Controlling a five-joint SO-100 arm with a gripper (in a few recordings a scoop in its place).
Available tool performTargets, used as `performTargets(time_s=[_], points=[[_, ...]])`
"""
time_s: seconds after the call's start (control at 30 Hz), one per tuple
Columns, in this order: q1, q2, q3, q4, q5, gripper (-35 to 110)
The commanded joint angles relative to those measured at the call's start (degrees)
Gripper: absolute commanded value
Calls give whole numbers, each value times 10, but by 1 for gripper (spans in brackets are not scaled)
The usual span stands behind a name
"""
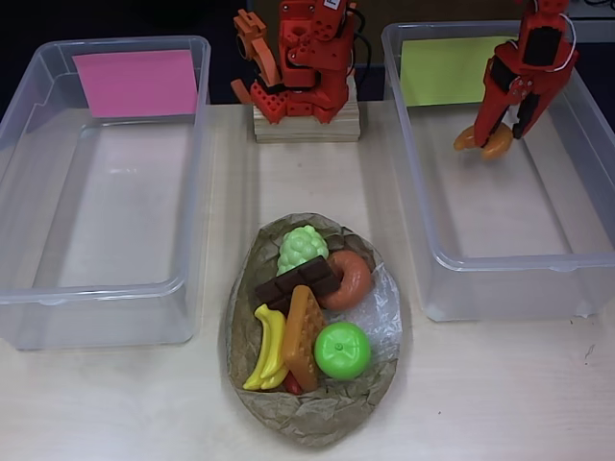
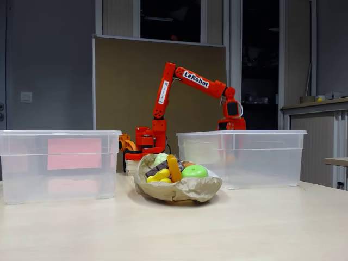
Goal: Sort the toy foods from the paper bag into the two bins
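Gripper [image 1: 485, 137] closed on croissant [image 1: 485, 142], hanging inside the yellow-green-label bin [image 1: 437, 250] in overhead view; seven other toys in bag [image 1: 307, 423] between bins; pink-label bin [image 1: 183, 298] on left

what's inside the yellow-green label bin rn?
Inside the yellow-green label bin, the gripper is shut on an orange croissant. The floor around it looks bare; the part under the arm is covered.
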Motion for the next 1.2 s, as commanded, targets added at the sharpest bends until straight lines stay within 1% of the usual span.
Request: performTargets(time_s=[0.0, 0.1, 0.17, 0.37, 0.47, 0.6, 0.7, 0.97, 1.07, 1.17], points=[[10, 47, -56, 66, -37, 21], [9, 55, -61, 67, -39, 22], [2, 60, -42, 44, -28, 23], [-28, 63, 53, -74, 37, 31], [-47, 55, 93, -122, 72, 32], [-54, 47, 103, -130, 82, 32], [-47, 54, 76, -81, 60, 32], [4, 67, -137, 188, -38, 30], [37, 63, -213, 248, -108, 30], [82, 67, -259, 265, -212, 29]])
